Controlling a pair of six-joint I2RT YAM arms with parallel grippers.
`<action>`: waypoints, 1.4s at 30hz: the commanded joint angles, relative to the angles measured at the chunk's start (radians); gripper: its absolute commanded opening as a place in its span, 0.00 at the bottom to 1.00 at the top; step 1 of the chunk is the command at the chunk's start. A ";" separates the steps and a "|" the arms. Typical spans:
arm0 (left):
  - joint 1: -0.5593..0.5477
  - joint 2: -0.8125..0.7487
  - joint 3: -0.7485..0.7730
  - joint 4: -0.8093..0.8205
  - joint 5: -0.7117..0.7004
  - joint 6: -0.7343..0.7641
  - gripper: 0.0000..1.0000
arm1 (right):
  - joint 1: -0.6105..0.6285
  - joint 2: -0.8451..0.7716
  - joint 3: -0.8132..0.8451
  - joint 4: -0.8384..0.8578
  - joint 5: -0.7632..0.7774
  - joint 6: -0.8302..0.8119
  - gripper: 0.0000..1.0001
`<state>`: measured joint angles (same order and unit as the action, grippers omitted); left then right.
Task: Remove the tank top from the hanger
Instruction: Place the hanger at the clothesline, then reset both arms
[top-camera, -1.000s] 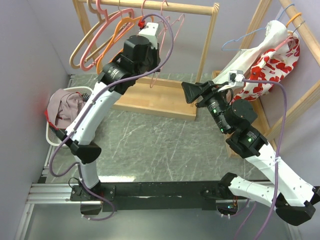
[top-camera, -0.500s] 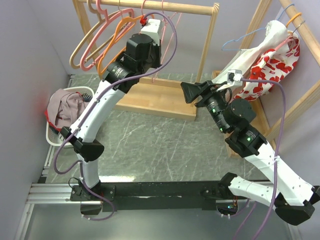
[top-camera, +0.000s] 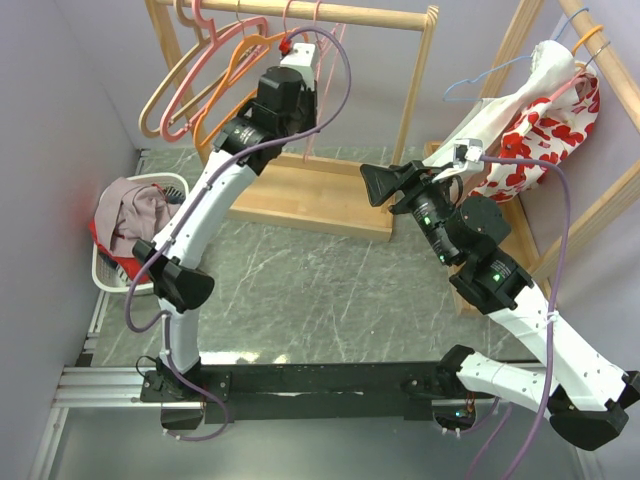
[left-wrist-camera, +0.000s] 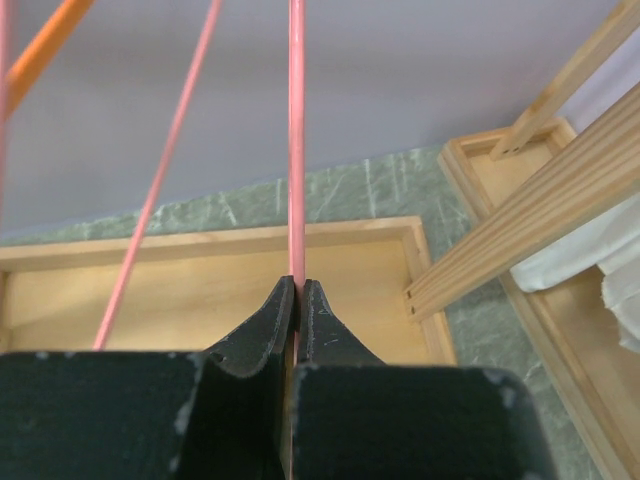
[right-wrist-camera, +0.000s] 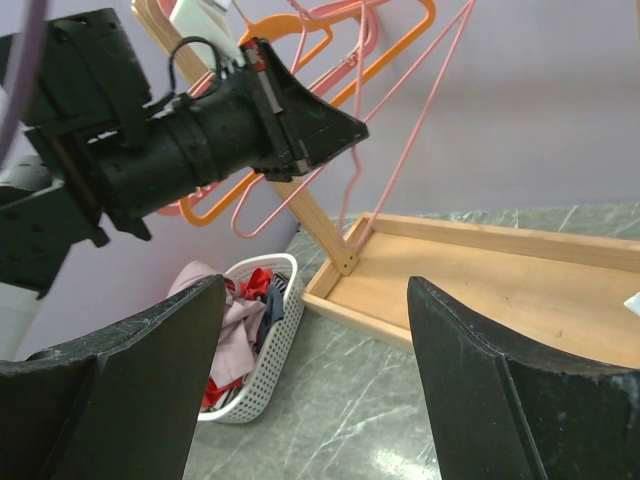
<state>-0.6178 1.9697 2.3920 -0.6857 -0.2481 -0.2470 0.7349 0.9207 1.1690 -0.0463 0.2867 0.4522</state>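
Wire of thin pink hanger (left-wrist-camera: 296, 150) sits clamped between left jaws; right jaws gape apart.

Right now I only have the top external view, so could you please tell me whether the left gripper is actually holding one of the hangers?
Observer: Yes. The left wrist view shows the left gripper shut on a thin pink hanger wire, which runs straight up from it.
Operator: Thank you. And are the right gripper's jaws open?
Observer: Yes. In the right wrist view the right gripper stands wide open, with nothing in it.
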 joint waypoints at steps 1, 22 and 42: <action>-0.010 -0.044 -0.092 0.070 0.046 -0.032 0.01 | -0.008 -0.014 -0.006 0.016 0.000 0.005 0.81; -0.023 -0.420 -0.460 0.213 0.116 -0.086 0.99 | -0.009 -0.008 -0.008 -0.010 0.011 -0.009 0.82; -0.030 -0.864 -0.894 0.160 0.002 -0.146 1.00 | -0.009 0.066 -0.078 -0.188 0.037 -0.090 0.89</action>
<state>-0.6453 1.1782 1.6016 -0.5133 -0.1406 -0.3828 0.7322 0.9691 1.1229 -0.1921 0.3138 0.3862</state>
